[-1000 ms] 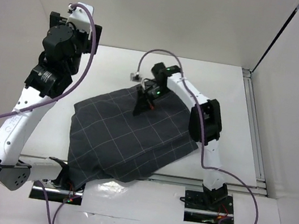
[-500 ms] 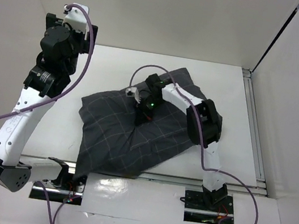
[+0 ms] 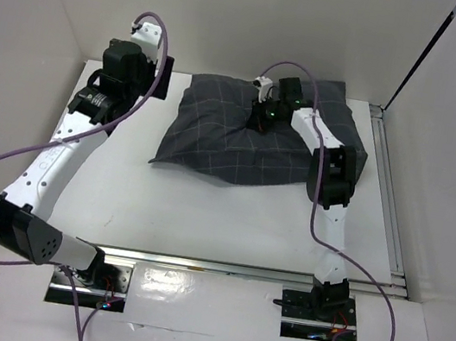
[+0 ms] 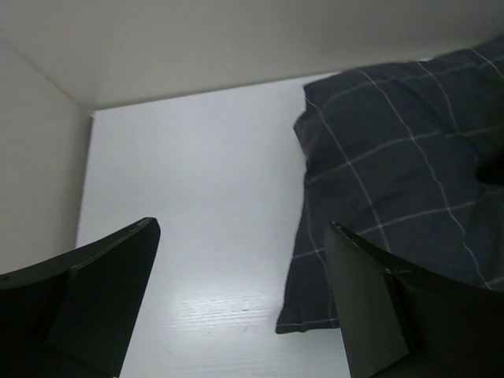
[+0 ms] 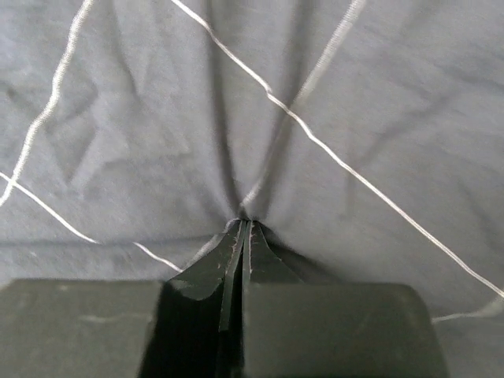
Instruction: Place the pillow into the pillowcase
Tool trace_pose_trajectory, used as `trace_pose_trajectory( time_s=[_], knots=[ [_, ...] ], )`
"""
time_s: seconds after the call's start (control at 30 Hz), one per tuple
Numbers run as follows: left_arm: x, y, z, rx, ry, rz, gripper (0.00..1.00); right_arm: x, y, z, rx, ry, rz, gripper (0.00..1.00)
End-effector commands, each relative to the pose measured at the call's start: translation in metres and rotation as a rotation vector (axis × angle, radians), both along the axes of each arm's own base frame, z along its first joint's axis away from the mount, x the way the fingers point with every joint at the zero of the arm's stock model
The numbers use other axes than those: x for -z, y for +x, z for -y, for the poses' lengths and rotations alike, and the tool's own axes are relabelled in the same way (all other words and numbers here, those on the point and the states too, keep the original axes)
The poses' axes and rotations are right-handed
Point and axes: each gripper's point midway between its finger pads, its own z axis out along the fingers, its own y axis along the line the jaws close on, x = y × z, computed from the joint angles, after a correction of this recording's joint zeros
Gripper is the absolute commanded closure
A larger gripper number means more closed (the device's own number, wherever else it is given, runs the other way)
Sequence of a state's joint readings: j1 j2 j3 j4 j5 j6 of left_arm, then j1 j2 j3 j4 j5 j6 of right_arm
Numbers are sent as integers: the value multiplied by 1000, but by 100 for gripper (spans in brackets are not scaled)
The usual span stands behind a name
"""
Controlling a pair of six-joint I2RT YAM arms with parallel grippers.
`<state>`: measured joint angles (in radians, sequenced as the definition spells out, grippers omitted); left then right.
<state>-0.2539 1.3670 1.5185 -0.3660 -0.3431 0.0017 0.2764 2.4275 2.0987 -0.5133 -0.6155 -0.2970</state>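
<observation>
One stuffed case, one pinch at its middle

Pillowcase [image 3: 246, 139]: dark grey with a pale check, lying on the far half of the table [image 3: 170, 205], close to the back wall. It sits plump and rounded rather than flat, so I judge the pillow is inside. No white or yellow shows in any view, so this cannot be confirmed directly. I cannot tell where the open mouth of the case is.

Handling, as a judgement: the load is light, soft and fully compliant. The cloth creases under a point load and radiates folds away from it. Its weave looks matte, not slippery. A pinch on the top layer alone would lift fabric, not the filling, so a hold at a corner or seam edge seems better for tugging the case square. The near left corner tapers into a thin, slack flap.

Right gripper [image 5: 241, 232]: jaws pressed tight together, nipping a small tuck of case fabric near the middle of the top face.

Left gripper [image 4: 242, 228]: fingers spread wide and holding nothing. It hovers over bare table just beside the left edge of the case, not touching it.
</observation>
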Motion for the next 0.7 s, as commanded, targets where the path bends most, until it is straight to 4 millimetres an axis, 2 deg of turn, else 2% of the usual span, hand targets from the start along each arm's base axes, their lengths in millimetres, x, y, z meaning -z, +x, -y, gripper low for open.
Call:
trace_pose_trajectory(
  time_s=[0.0, 0.03, 0.1, 0.13, 0.17, 0.2, 0.23, 0.27, 0.3, 0.33, 0.37, 0.4, 0.43, 0.47, 0.53, 0.6, 0.67],
  knots=[
    [-4, -5, 24, 96, -129, -21, 0, -13, -33, -65, -87, 54, -36, 100],
    [-4, -3, 32, 132, -140, -26, 0, -20, -40, -72, -100, 66, -48, 100],
    [-3, -8, 46, 208, -173, -50, 0, -55, -56, -82, -137, 132, -42, 99],
    [1, -11, 51, 234, -178, -73, 0, -86, -64, -82, -142, 171, -2, 93],
    [2, -14, 59, 288, -184, -79, 0, -106, -70, -77, -162, 215, 9, 80],
    [4, -16, 62, 311, -180, -92, 0, -125, -73, -72, -160, 237, 31, 52],
    [8, -17, 66, 336, -176, -102, 0, -144, -72, -59, -120, 263, 45, 43],
    [19, -18, 69, 358, -171, -136, 0, -181, -79, -49, -110, 293, 120, 34],
    [20, -22, 76, 399, -184, -150, 0, -197, -77, -38, -68, 292, 162, 24],
    [26, -21, 84, 433, -177, -166, 0, -211, -72, -23, -29, 288, 205, 7],
    [29, -23, 90, 463, -188, -188, 0, -239, -76, -11, 8, 286, 268, 0],
    [44, -21, 96, 483, -179, -247, 0, -251, -76, -2, 25, 279, 308, 0],
    [44, -19, 98, 496, -174, -256, 0, -255, -74, 13, 60, 262, 321, 0],
    [49, -17, 99, 494, -174, -277, 0, -270, -76, 26, 109, 249, 364, 0],
    [64, -12, 100, 488, -173, -328, 0, -281, -75, 42, 182, 218, 392, 0],
    [60, -8, 106, 506, -191, -331, 0, -286, -73, 65, 284, 157, 417, 0],
    [62, -2, 113, 525, -218, -345, 0, -280, -73, 81, 327, 99, 439, 0]
  ],
)
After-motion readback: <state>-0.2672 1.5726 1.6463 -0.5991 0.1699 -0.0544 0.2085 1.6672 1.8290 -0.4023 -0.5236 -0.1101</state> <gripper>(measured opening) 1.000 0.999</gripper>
